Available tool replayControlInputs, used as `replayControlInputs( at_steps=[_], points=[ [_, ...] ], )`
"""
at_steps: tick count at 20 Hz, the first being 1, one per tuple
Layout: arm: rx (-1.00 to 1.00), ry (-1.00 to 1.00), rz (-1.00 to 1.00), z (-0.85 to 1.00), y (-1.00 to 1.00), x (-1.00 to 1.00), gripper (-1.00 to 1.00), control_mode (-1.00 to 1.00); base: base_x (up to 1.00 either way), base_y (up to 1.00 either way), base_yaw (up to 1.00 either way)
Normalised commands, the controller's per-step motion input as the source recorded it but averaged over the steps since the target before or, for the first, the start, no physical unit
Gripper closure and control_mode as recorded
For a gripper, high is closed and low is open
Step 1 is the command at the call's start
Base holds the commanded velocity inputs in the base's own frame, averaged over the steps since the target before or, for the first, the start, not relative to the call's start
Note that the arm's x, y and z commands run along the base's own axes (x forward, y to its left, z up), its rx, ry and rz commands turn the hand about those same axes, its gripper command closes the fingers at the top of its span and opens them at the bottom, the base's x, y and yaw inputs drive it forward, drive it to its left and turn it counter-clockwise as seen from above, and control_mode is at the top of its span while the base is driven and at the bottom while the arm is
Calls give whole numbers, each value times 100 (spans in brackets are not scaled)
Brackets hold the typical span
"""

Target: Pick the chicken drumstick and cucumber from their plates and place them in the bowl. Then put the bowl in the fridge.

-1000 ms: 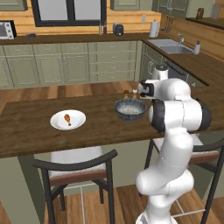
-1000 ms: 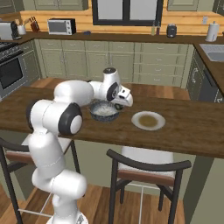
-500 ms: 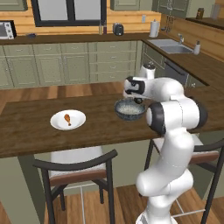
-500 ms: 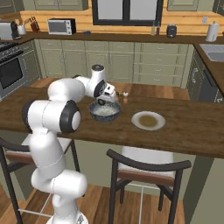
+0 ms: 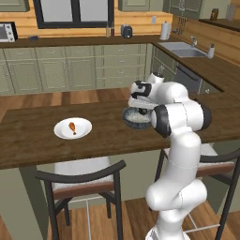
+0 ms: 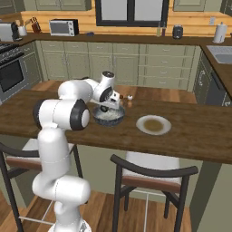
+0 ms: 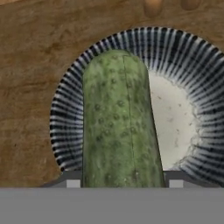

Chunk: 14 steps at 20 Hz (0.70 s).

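1. The gripper hangs right over the bowl, jaws clamped on the cucumber, which points down toward the bowl's pale inside.
2. That cucumber looks stiff, glossy and likely slippery; a mid-length grip suits it.
3. The chicken drumstick waits on its white plate, well apart; it looks light, and the meaty end seems the better place to grip.

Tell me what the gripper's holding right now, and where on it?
The gripper holds the cucumber by its near end, above the bowl. The rest of it points away from the hand across the bowl's rim.
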Motion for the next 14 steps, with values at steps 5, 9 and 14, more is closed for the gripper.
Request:
replayControlInputs(
  at_steps=[5, 9, 14],
  points=[
    [-1, 0, 9, -19, 4, 1, 100, -100, 0, 0, 0],
    [-7, 0, 6, -33, 24, 13, 100, -100, 0, 0, 0],
    [-12, 0, 5, -28, 12, 12, 100, -100, 0, 0, 0]
  ],
)
